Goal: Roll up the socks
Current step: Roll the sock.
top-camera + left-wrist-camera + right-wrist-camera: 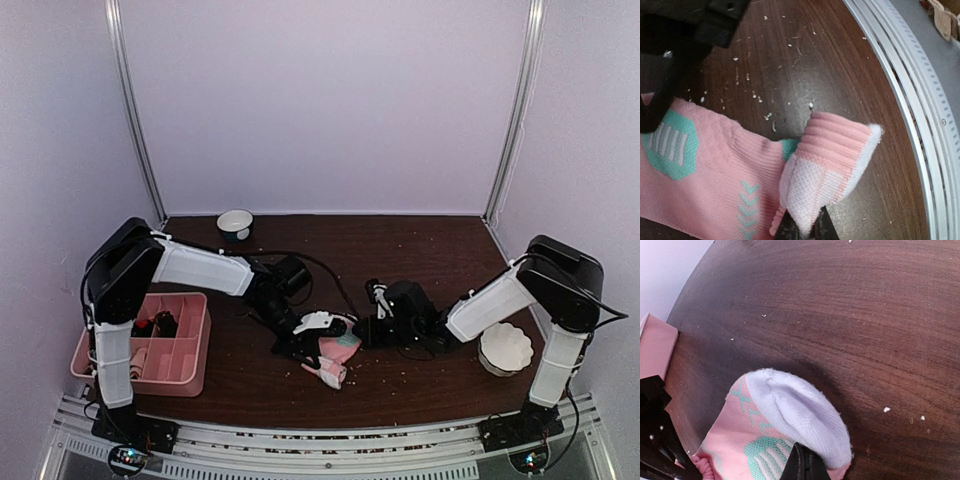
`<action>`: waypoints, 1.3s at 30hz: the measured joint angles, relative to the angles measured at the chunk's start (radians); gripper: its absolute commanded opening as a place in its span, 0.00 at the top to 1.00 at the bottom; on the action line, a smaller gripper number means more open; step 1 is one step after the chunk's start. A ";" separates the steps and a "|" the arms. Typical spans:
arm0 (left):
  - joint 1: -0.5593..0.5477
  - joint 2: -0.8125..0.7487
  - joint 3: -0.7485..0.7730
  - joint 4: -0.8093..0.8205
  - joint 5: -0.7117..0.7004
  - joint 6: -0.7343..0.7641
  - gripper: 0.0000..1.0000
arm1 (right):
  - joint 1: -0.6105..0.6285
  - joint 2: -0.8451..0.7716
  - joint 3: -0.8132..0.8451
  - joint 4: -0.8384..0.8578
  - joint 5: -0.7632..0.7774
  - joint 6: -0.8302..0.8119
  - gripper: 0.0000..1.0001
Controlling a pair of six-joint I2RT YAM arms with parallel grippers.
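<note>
The pink socks with mint-green marks (pixel 337 358) lie bunched at the table's front middle. My left gripper (pixel 805 231) is shut on the ribbed pink cuff (pixel 832 157), which is folded up with its white inside showing. My right gripper (pixel 804 467) is shut on the other end of the pink sock (pixel 790 415), whose white inside is turned out into a rounded fold. In the top view the left gripper (pixel 310 332) and the right gripper (pixel 368 330) meet over the socks. The argyle pair is out of view.
A pink divided tray (pixel 195 345) with small items stands at the front left. A small white bowl (pixel 235 222) sits at the back. A white scalloped dish (pixel 505 348) sits at the front right. The table's metal rail (pixel 920 115) runs close to the left gripper.
</note>
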 measured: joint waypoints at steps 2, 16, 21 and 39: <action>0.029 0.044 0.045 -0.040 0.060 -0.017 1.00 | 0.000 -0.004 -0.016 0.019 0.016 -0.002 1.00; 0.083 0.266 0.297 -0.334 0.259 -0.077 1.00 | 0.171 -0.318 -0.301 0.048 0.274 -0.148 0.47; 0.083 0.279 0.311 -0.369 0.272 -0.090 1.00 | 0.272 -0.426 -0.307 -0.033 0.365 -0.209 0.00; 0.085 0.329 0.345 -0.467 0.335 -0.091 1.00 | 0.446 -0.492 -0.221 -0.194 0.323 -0.877 0.00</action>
